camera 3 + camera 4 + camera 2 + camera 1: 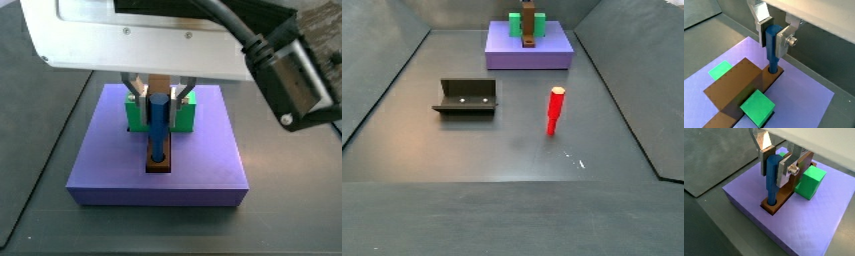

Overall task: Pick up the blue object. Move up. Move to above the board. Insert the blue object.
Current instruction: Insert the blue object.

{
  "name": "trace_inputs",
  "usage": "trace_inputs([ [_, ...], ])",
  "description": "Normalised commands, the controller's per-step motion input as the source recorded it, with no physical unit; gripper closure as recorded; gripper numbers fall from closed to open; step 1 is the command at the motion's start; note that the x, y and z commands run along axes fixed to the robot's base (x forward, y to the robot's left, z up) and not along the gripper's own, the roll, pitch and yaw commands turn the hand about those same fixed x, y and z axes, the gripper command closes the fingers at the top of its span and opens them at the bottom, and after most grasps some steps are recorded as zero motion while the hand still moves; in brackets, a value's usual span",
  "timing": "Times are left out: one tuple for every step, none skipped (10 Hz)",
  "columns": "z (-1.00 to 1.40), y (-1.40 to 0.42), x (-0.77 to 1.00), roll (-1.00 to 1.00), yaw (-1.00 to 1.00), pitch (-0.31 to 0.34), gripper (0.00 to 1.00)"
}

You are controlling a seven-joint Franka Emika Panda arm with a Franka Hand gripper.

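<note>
**Blue peg stands upright in the board's hole, gripped at its top**

The blue object stands upright with its lower end in the round hole near one end of the board. In both wrist views the peg rises straight from the hole; in a side view it shows as a blue vertical bar over the brown strip.

The gripper sits directly above that hole end of the board, its silver fingers pinching the upper part of the blue object from two sides, with the dark pads against it. In a wrist view the same clamp shows, the peg filling the gap between the plates.

The board lies flat on the purple slab, which rises from the dark floor. Two green blocks flank the board, touching its long sides: one green block and another green block on the opposite side.

Well apart from the board, on the floor, the red stick stands upright. The fixture stands on the floor near the red stick, also well away from the board.
</note>
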Motion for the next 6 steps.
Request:
trace_inputs([
  [-0.20, -0.08, 0.09, 0.17, 0.00, 0.011, 1.00],
  [-0.25, 0.00, 0.18, 0.17, 0.00, 0.036, 1.00],
  [-0.27, 0.00, 0.21, 0.17, 0.00, 0.043, 1.00],
  [-0.23, 0.00, 0.27, 0.17, 0.00, 0.050, 1.00],
  [-0.25, -0.02, 0.22, 0.15, 0.00, 0.031, 1.00],
  [-0.23, -0.09, 0.00, 0.13, 0.00, 0.004, 1.00],
])
